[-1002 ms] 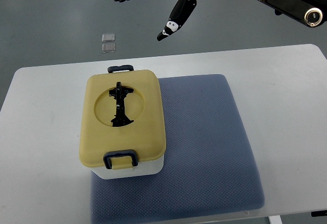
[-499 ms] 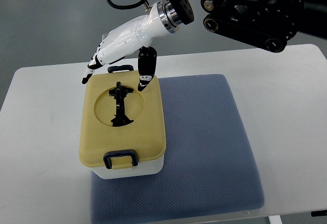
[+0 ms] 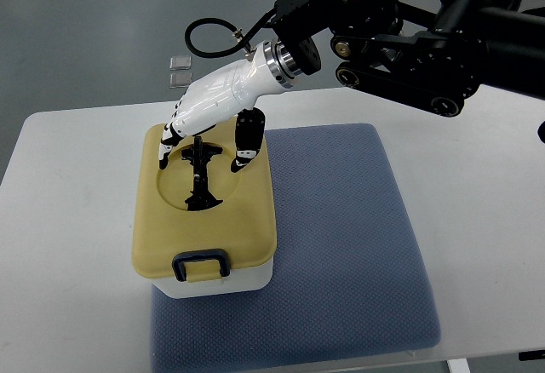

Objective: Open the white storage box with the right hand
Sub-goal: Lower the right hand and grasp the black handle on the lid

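Note:
A white storage box with a yellow lid stands on the left part of a blue mat. A black folding handle lies in the lid's round recess. A dark latch clips the near edge. My right hand hangs over the far part of the lid, above the handle's far end. Its fingers are spread and point down, the thumb to the right of the handle. It holds nothing. The far latch is hidden behind the hand.
The mat lies on a white table. My right arm's black links stretch across the upper right. Two small clear squares lie on the grey floor beyond the table's far edge.
My right hand came in from above the table's far edge and dropped down and toward me over the lid, ending above the handle. The box has not moved.

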